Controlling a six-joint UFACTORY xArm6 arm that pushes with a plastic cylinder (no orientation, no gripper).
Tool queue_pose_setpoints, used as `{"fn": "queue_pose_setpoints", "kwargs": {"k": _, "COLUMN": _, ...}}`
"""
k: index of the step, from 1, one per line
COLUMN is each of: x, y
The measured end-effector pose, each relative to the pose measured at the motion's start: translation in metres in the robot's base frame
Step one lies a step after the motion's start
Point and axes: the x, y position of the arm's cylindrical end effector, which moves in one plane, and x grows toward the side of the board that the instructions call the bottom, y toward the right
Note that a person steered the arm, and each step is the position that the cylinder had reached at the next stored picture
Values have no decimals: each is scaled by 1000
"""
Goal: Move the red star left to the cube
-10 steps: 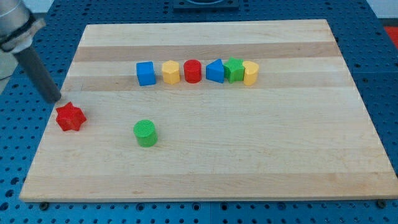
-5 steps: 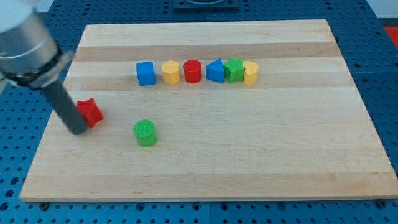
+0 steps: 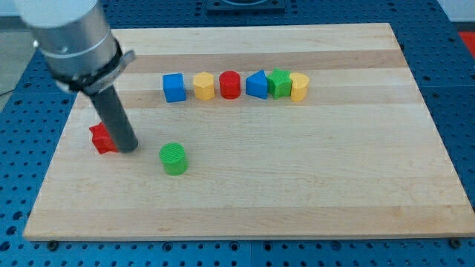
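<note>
The red star (image 3: 102, 139) lies near the board's left edge, partly hidden behind my rod. My tip (image 3: 129, 147) rests on the board right against the star's right side, between it and the green cylinder (image 3: 174, 159). The blue cube (image 3: 174, 87) stands at the left end of a row of blocks, up and to the right of the star and well apart from it.
The row runs to the right from the blue cube: a yellow block (image 3: 204, 86), a red cylinder (image 3: 229, 84), a blue triangular block (image 3: 257, 84), a green block (image 3: 280, 82) and a yellow block (image 3: 299, 87). The wooden board (image 3: 297, 178) lies on a blue perforated table.
My rod has swung from the star's upper left, round its lower left, to its right side. The star went right and up a little, then back left.
</note>
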Motion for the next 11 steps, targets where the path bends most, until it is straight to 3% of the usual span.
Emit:
{"fn": "queue_pose_setpoints", "kwargs": {"k": 1, "x": 18, "y": -24}}
{"fn": "queue_pose_setpoints", "kwargs": {"k": 2, "x": -9, "y": -48}}
{"fn": "queue_pose_setpoints", "kwargs": {"k": 3, "x": -55, "y": -41}}
{"fn": "queue_pose_setpoints", "kwargs": {"k": 4, "x": -75, "y": -37}}
{"fn": "queue_pose_setpoints", "kwargs": {"k": 6, "x": -42, "y": -42}}
{"fn": "queue_pose_setpoints", "kwargs": {"k": 9, "x": -101, "y": -12}}
{"fn": "queue_pose_setpoints", "kwargs": {"k": 11, "x": -78, "y": -38}}
